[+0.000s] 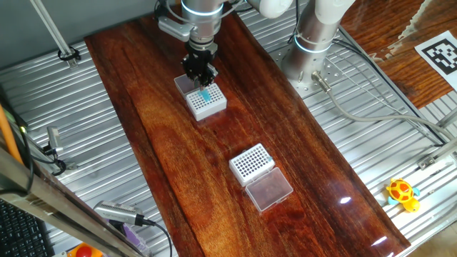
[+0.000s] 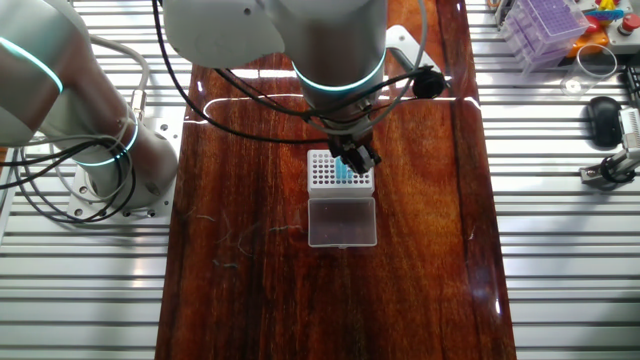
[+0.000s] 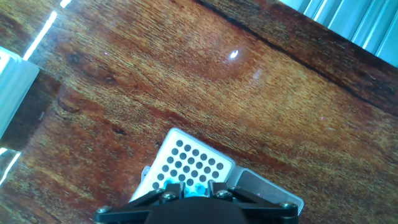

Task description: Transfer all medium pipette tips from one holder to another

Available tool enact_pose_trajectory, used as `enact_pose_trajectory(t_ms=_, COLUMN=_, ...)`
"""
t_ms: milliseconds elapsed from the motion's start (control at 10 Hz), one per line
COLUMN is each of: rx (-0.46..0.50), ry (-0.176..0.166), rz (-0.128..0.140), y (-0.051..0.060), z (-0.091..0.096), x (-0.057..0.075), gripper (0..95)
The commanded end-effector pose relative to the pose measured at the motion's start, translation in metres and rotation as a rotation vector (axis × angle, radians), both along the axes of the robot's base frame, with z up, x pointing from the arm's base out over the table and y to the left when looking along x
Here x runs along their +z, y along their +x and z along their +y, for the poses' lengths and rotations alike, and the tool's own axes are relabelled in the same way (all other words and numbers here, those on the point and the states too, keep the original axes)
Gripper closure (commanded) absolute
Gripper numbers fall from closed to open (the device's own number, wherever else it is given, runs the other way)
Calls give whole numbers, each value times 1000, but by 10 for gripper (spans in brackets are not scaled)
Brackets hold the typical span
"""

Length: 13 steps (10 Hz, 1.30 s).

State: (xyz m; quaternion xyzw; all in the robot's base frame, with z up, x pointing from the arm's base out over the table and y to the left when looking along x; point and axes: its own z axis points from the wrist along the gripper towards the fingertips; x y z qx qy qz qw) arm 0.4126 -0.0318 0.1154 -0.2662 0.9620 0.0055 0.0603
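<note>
Empty white rack (image 1: pixel 251 162); teal medium pipette tips (image 1: pixel 206 95) in far rack (image 1: pixel 207 102).

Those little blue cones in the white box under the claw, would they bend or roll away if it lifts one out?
The medium pipette tips look like thin plastic, so probably very light and fairly stiff. Being slim cones, one would likely roll if dropped on the wooden table. The white rack seems small, so a sideways nudge from the gripper might shift it.

The surface (image 1: pixel 164 135) is dark, glossy wood with visible grain, flanked by ribbed matt metal (image 1: pixel 78 107). Both racks (image 1: pixel 207 102) (image 1: pixel 252 162) look like white plastic; their lids (image 1: pixel 269 190) are clear.
</note>
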Motion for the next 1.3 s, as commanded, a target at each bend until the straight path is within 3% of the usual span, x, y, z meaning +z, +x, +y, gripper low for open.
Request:
enact_pose_trajectory(t_ms=100, rx=-29, ry=4, rz=15, y=3, z=9, x=7, gripper=950)
enact_pose_trajectory(t_ms=200, rx=-51, ry=5, rz=26, y=4, z=22, x=12, gripper=950)
enact_pose_trajectory(t_ms=400, rx=-116, ry=8, rz=38, y=0, z=68, x=22, gripper=950)
enact_pose_trajectory(t_ms=800, rx=-231, ry=-12, rz=78, y=-12, z=145, x=26, gripper=950)
enact_pose_trajectory(t_ms=1000, rx=-253, ry=-10, rz=92, y=-19, z=165, x=27, gripper=950)
enact_pose_trajectory(t_ms=1200, rx=-248, ry=-5, rz=97, y=-20, z=171, x=28, gripper=950)
enact_pose_trajectory(t_ms=1300, rx=-240, ry=2, rz=99, y=-20, z=171, x=28, gripper=760)
